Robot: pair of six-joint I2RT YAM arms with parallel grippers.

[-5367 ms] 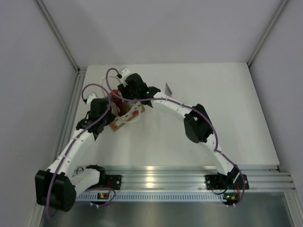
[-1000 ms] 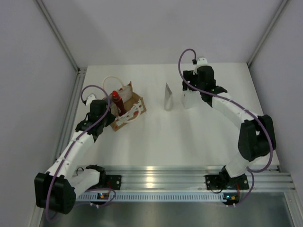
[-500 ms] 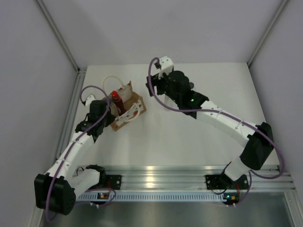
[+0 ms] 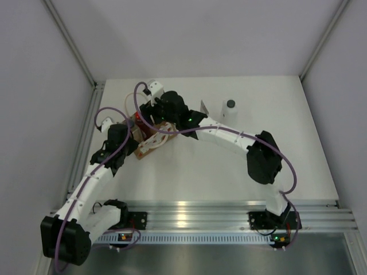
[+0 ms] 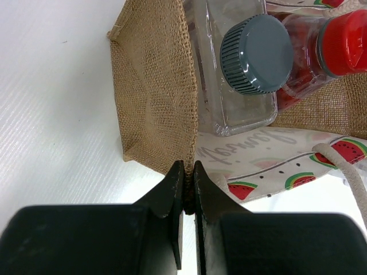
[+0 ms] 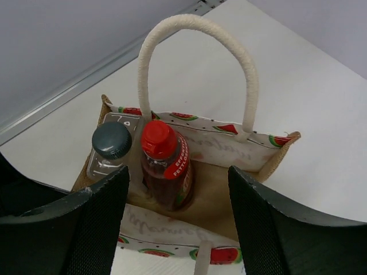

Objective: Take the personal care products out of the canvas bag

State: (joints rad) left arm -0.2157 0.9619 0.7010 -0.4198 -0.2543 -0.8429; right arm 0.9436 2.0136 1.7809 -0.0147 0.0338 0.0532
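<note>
Left jaws pinching canvas bag (image 5: 152, 103) wall, red bottle (image 6: 165, 163) half-hidden

Bright, even, diffuse light with faint shadows; glare streaks the metal rail (image 4: 189, 207); all views are sharp.

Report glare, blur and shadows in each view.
Top external: glare streak on the metal rail, table evenly lit. Left wrist: highlights on the grey cap, table washed out white. Right wrist: right gripper dark against the bright table, canvas bag sharp.
</note>
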